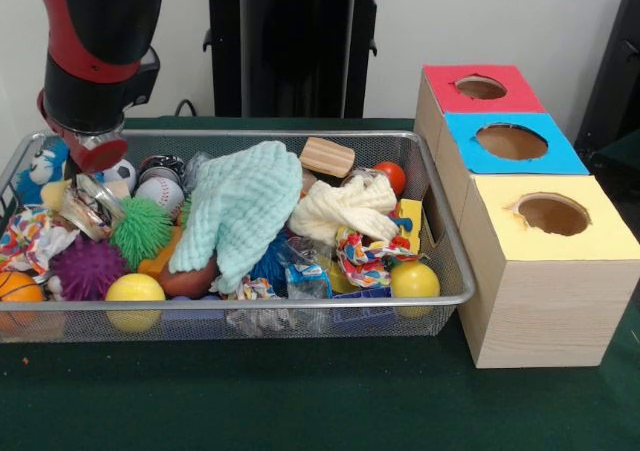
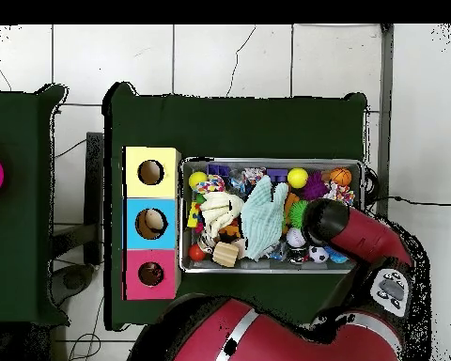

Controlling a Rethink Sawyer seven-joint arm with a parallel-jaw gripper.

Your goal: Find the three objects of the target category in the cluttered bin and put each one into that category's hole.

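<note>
I have the gripper (image 1: 92,151) down over one end of the wire bin (image 1: 250,137), the end farthest from the boxes; the arm's bulk hides its tips, so I cannot tell how it stands or whether it holds anything. I judge this to be the search step: nothing tells me which category is wanted, and the next move depends on whether the gripper already has something in its grasp.

The bin is packed. A mint knitted cloth (image 1: 240,211) sprawls across its middle, a cream knotted rope (image 1: 345,206) beside it toward the boxes, a wooden block (image 1: 327,156) behind that. Balls fill the gaps: a green spiky ball (image 1: 140,229) and a baseball (image 1: 160,193) near the gripper, a yellow ball (image 1: 135,291) at the front rim.

Beside the bin stand the yellow box (image 1: 545,271), blue box (image 1: 510,146) and red box (image 1: 480,89); overhead, the blue one's hole shows something pale inside
</note>
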